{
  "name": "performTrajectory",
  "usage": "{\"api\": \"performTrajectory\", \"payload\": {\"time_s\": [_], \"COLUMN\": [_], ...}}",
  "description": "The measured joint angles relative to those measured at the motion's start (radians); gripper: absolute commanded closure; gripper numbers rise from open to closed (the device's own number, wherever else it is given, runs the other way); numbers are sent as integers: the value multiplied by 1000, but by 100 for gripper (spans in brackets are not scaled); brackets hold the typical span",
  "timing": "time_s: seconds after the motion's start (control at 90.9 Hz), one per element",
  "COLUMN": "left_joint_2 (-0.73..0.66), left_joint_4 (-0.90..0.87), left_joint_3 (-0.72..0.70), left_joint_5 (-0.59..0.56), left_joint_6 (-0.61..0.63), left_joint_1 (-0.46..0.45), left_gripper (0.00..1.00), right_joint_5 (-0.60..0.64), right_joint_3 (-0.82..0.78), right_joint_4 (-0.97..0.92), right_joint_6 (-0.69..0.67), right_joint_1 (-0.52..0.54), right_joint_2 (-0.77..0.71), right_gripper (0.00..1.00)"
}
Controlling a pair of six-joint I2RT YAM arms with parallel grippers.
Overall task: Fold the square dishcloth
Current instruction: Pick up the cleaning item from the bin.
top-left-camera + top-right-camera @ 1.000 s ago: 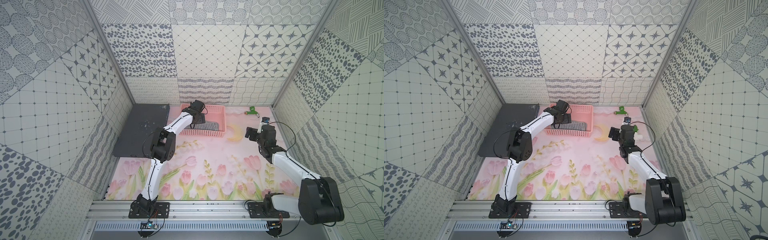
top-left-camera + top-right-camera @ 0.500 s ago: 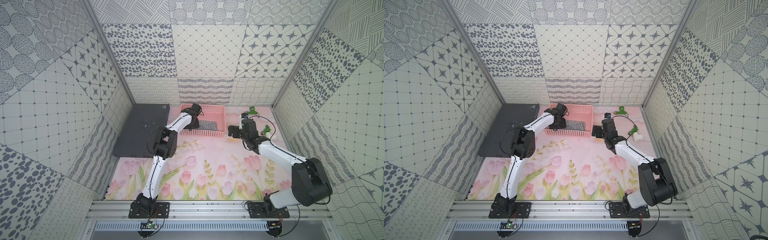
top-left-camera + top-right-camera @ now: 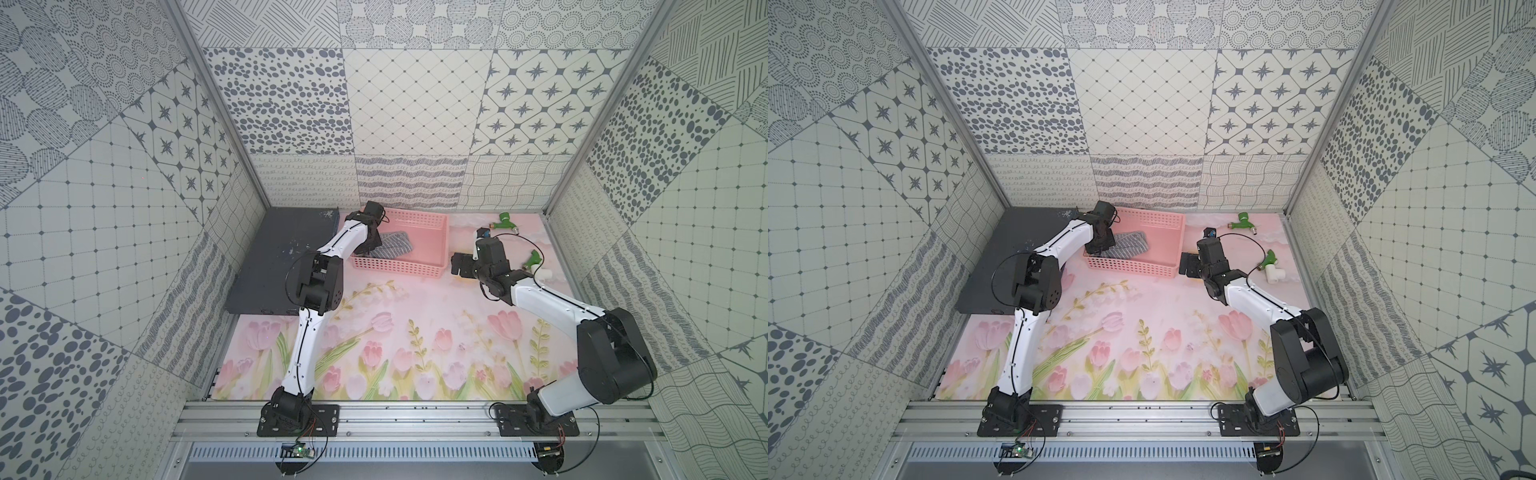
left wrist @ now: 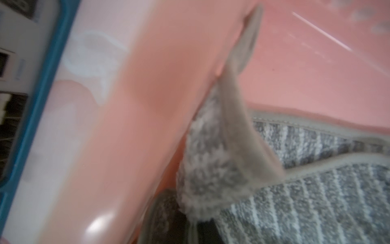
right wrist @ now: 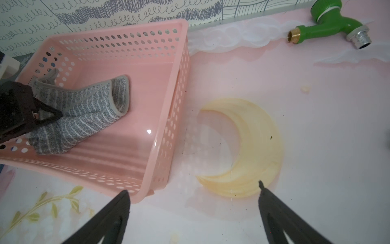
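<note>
Corner grasp on square dishcloth (image 5: 84,112) inside pink basket (image 5: 182,63) at the far edge of the counter (image 3: 415,316).
Treat as light, limp, non-slip; take by hemmed corner, lift slowly clear of the basket. Note left tool (image 5: 56,115) clamped on that corner, wide open a second earlier; right tool (image 5: 193,188) spread, empty, swung nearer the basket.

Pink floral tabletop (image 3: 415,316): pink basket (image 3: 399,272) at far edge, dark grey board (image 3: 282,257) on far-left corner, green tap (image 3: 503,221) near far-right corner, second green tap (image 3: 533,261) near right edge.
</note>
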Motion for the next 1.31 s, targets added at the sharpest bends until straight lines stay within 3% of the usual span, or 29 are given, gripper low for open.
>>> {"api": "performTrajectory", "payload": {"time_s": [0.418, 0.682, 0.968, 1.309], "left_joint_2": [-51, -148, -389, -840], "left_joint_4": [-6, 2, 53, 190], "left_joint_3": [0, -2, -113, -499], "left_joint_5": [-24, 25, 84, 107], "left_joint_6": [-61, -45, 6, 31], "left_joint_1": [80, 62, -4, -35], "left_gripper": [100, 100, 100, 100], "right_joint_5": [-12, -25, -34, -81], "right_joint_3": [0, 0, 11, 112], "right_joint_4": [-35, -75, -147, -159], "right_joint_6": [3, 2, 7, 43], "right_joint_1": [2, 24, 156, 342], "right_joint_2": [0, -4, -71, 23], "right_gripper": [3, 3, 3, 4]}}
